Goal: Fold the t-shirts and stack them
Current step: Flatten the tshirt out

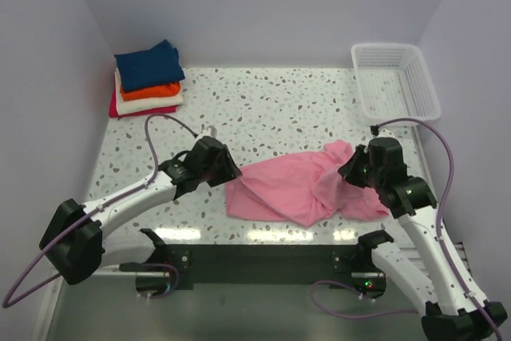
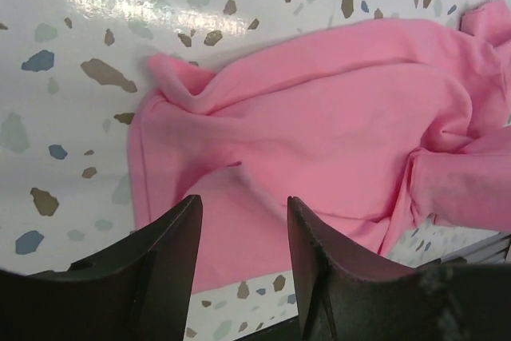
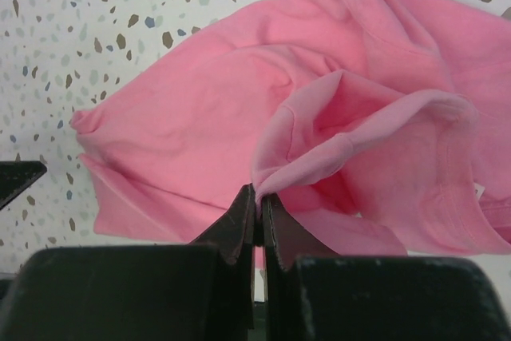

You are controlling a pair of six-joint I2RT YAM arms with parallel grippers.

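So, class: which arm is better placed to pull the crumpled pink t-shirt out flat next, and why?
Probably the right. The right gripper is shut on a raised fold of the pink t-shirt, while the left gripper hangs open over its other edge, holding nothing.

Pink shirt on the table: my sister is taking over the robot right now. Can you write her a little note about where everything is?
Left gripper: jaws open, empty, above the pink t-shirt at its left end.
Right gripper: jaws shut on a fold of its right side.
Pink one lies crumpled near the table front edge.
Done: four folded t-shirts stacked, far left corner.
Left: fold the pink one, add it to that stack.
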